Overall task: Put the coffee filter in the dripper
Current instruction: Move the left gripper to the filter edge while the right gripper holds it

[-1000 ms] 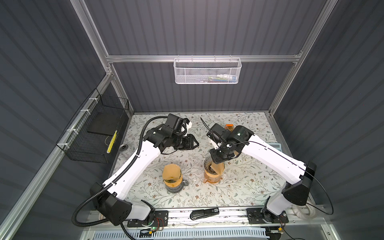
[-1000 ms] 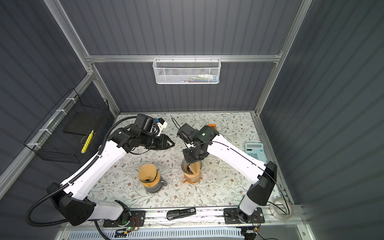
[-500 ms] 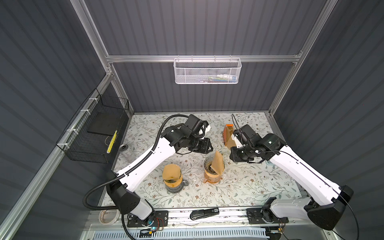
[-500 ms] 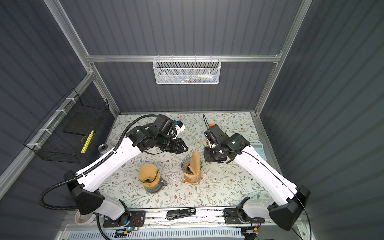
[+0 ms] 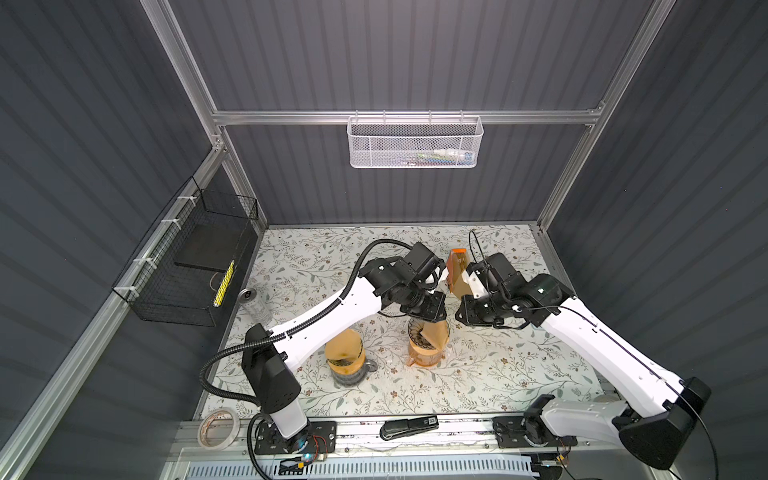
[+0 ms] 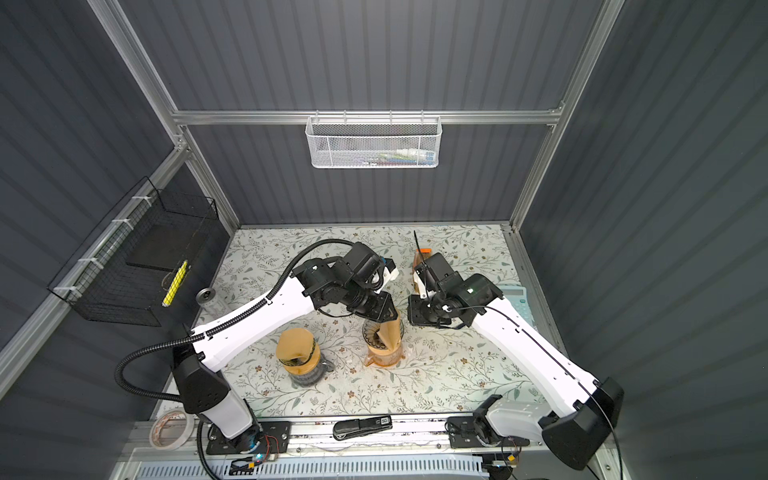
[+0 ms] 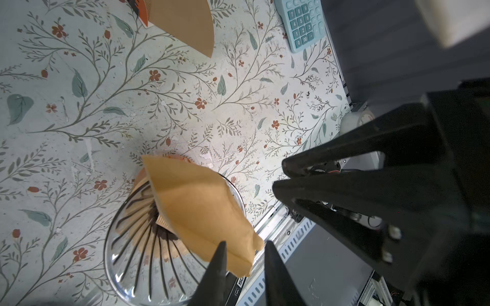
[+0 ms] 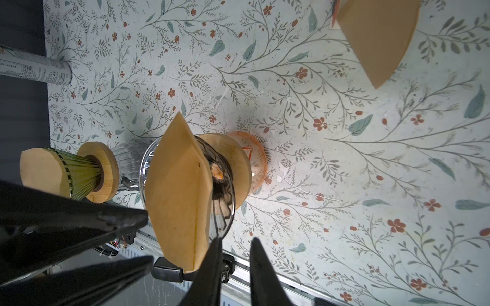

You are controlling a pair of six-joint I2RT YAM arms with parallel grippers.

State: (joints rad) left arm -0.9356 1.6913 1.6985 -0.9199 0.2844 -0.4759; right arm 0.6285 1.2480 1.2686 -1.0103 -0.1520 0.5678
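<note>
FILTER IN, NOT YET SEATED: A brown paper coffee filter (image 5: 435,334) stands in the clear glass dripper (image 7: 132,251) atop an orange carafe (image 5: 423,358) at table ctr. It is folded flat, tip down in the cone, w/ its upper edge poking well above the rim and leaning to one side. L gripper (image 7: 244,245) hovers at the filter's top corner, fingers a narrow gap apart. The corner shows in line w/ that gap, but contact can't be told. R gripper (image 8: 236,241) sits just beside the dripper, fingers also slightly apart, holding nothing. Left to do, by the look of it: spread the paper open & seat it against the ribbed wall. Nearby, a green dripper (image 8: 79,177) already has its own filter in it; spare filters (image 5: 457,276) sit at rear.
</note>
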